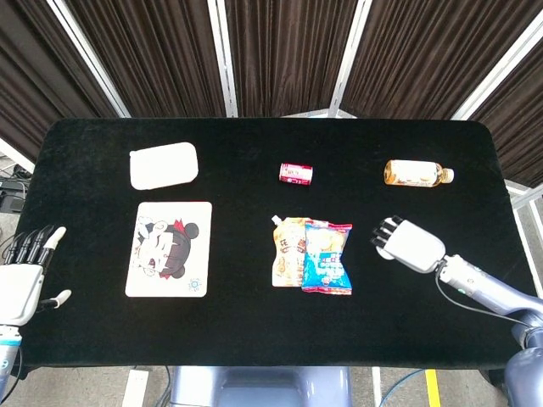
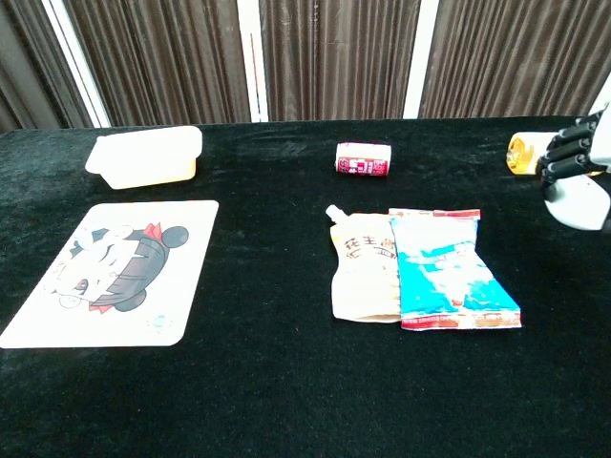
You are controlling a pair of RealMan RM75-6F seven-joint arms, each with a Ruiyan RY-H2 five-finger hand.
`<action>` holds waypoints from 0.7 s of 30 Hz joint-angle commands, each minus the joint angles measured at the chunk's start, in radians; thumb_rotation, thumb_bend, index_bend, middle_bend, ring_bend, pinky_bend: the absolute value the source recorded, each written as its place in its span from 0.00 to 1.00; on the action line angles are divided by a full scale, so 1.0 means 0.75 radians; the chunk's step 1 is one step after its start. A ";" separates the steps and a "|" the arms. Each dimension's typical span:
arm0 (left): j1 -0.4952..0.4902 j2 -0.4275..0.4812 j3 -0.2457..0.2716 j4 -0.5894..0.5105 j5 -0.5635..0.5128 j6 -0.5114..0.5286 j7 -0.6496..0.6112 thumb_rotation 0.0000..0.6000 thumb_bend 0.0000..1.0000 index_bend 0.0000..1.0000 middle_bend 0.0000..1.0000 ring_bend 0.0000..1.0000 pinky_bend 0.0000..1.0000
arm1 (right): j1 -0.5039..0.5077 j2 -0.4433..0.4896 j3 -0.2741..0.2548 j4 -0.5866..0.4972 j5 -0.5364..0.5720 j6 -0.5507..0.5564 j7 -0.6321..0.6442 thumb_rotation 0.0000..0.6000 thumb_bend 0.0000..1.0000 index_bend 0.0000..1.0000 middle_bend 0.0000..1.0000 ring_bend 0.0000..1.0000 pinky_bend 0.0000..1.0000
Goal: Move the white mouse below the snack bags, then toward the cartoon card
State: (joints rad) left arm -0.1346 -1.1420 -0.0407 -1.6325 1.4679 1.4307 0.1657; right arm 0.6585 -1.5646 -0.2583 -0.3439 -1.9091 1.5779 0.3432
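My right hand [image 1: 409,244] grips the white mouse [image 2: 581,202] from above and holds it off the black table, right of the snack bags [image 1: 312,254]. In the chest view the dark fingers [image 2: 563,153] curl over the mouse at the right edge. Two snack bags [image 2: 425,267] lie side by side at mid-table. Left of them lies the cartoon card [image 1: 170,248], flat on the cloth [image 2: 115,272]. Beyond the table's left edge my left hand [image 1: 25,271] is open and holds nothing.
A white box [image 1: 164,164] sits behind the card. A small red can [image 1: 296,173] lies behind the bags, and a tea bottle [image 1: 416,173] lies on its side behind my right hand. Black cloth runs along the front edge [image 1: 271,339].
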 commanded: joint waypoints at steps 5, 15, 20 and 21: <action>0.009 0.034 0.015 -0.025 0.036 0.019 -0.046 1.00 0.00 0.00 0.00 0.00 0.00 | 0.182 0.184 -0.048 -0.585 -0.174 -0.007 -0.408 1.00 0.35 0.55 0.62 0.35 0.51; 0.025 0.084 0.044 -0.048 0.088 0.036 -0.133 1.00 0.00 0.00 0.00 0.00 0.00 | 0.348 0.220 0.039 -1.255 -0.173 -0.510 -0.854 1.00 0.35 0.55 0.62 0.35 0.54; 0.011 0.098 0.042 -0.038 0.077 0.002 -0.183 1.00 0.00 0.00 0.00 0.00 0.00 | 0.385 0.180 0.100 -1.393 -0.140 -0.663 -0.966 1.00 0.35 0.55 0.62 0.35 0.54; 0.008 0.100 0.043 -0.036 0.075 -0.006 -0.189 1.00 0.00 0.00 0.00 0.00 0.00 | 0.391 0.170 0.111 -1.409 -0.130 -0.691 -0.981 1.00 0.35 0.55 0.62 0.35 0.54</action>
State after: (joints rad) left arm -0.1256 -1.0694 -0.0090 -1.6616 1.5265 1.4312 0.0285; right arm 0.9272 -1.4226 -0.2027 -1.3612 -2.0210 1.1049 -0.3551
